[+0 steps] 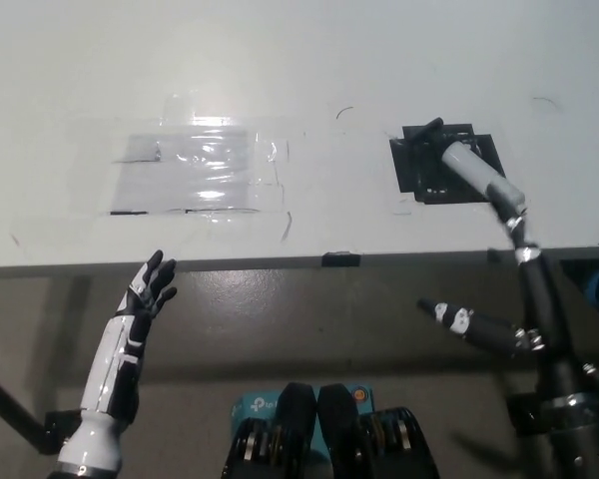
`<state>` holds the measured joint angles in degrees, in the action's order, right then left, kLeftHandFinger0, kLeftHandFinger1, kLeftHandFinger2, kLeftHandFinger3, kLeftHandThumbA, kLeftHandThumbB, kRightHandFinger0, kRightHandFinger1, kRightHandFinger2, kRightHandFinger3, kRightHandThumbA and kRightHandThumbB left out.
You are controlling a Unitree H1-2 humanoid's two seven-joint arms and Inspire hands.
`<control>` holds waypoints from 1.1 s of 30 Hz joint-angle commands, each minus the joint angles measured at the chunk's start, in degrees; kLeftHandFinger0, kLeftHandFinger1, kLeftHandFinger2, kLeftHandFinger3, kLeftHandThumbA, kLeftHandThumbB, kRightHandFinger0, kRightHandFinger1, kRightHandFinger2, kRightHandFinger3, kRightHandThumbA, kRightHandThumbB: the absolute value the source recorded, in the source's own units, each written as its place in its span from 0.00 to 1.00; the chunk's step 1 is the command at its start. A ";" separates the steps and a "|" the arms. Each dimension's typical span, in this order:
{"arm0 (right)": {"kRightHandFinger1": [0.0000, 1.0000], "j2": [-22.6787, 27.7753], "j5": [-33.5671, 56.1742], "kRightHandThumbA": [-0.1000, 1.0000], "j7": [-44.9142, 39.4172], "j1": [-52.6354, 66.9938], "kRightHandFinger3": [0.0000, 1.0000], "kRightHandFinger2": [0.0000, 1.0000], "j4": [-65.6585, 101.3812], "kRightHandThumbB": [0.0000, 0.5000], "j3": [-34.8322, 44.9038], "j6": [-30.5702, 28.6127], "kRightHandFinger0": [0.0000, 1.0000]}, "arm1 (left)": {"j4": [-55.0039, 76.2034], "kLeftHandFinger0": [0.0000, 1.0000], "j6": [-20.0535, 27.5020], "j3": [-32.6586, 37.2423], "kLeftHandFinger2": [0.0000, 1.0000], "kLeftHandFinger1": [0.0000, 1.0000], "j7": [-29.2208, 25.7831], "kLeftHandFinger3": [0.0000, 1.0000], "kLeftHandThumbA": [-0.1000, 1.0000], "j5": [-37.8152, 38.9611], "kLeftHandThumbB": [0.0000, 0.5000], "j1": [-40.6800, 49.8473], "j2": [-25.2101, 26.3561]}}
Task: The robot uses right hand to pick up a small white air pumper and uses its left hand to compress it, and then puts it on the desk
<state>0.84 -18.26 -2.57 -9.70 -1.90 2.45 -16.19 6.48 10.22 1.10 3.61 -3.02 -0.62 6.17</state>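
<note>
Right hand (pixel 499 215) above white air pumper (pixel 471 168)

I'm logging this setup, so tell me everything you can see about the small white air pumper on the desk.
The white air pumper is a short, smooth cylinder, seemingly plastic, lying tilted on a black square pad at the right of the white desk. Its pale end points up-left. Its lower-right end is only overlapped in view by a fingertip of the black right hand, which reaches up from below; it is not gripped. The white left hand hangs open, well away at lower left.
</note>
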 commanded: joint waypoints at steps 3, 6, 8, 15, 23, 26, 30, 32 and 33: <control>1.00 -0.95 -2.19 1.00 5.38 -0.23 1.00 1.00 -7.72 0.59 -2.39 -5.20 1.00 | 0.22 1.00 3.43 0.13 1.00 1.00 0.30 1.00 1.00 -0.72 0.25 0.79 1.03; 1.00 -0.54 -3.33 1.00 6.92 -0.02 1.00 1.00 -11.36 0.51 -3.89 -8.34 1.00 | -0.54 1.00 3.32 -0.21 1.00 1.00 -0.10 1.00 1.00 -1.02 0.26 0.95 1.05; 1.00 -0.17 -3.76 1.00 7.46 0.33 1.00 1.00 -12.14 0.53 -4.71 -9.10 1.00 | -1.33 1.00 3.67 -0.35 1.00 1.00 -0.15 1.00 1.00 -1.00 0.22 0.79 1.18; 1.00 0.52 -4.43 0.96 9.76 2.33 1.00 1.00 -14.36 0.49 -7.19 -10.74 1.00 | -4.41 1.00 3.59 -1.45 1.00 1.00 0.13 1.00 1.00 0.31 0.14 0.03 1.97; 1.00 1.14 -3.56 0.98 9.54 5.33 1.00 1.00 -13.76 0.51 -8.41 -10.73 1.00 | -8.79 1.00 5.95 -2.02 1.00 1.00 0.39 1.00 1.00 1.14 0.15 -0.32 3.08; 1.00 1.41 -3.56 0.98 9.39 5.44 1.00 1.00 -13.60 0.52 -8.70 -10.66 1.00 | -8.88 1.00 6.01 -2.29 1.00 1.00 0.17 1.00 1.00 1.47 0.15 -0.44 3.09; 1.00 1.68 -2.77 0.95 9.43 4.70 1.00 1.00 -13.74 0.49 -9.06 -10.74 1.00 | -10.16 1.00 7.15 -2.93 1.00 1.00 -0.09 1.00 1.00 2.10 0.15 -1.23 3.00; 1.00 1.80 -2.51 0.94 8.77 4.34 1.00 1.00 -13.62 0.49 -9.00 -10.60 1.00 | -10.67 1.00 7.43 -3.28 1.00 1.00 -0.27 1.00 1.00 2.22 0.13 -1.26 2.78; 1.00 1.94 -2.14 0.93 8.37 4.21 1.00 1.00 -13.59 0.48 -9.07 -10.63 1.00 | -11.00 1.00 7.71 -3.41 1.00 1.00 -0.32 1.00 1.00 2.27 0.14 -1.25 2.68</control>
<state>2.49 -21.61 5.25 -3.77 -16.82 -6.15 -23.51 -4.24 14.32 -1.50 3.59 -2.34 -0.95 8.46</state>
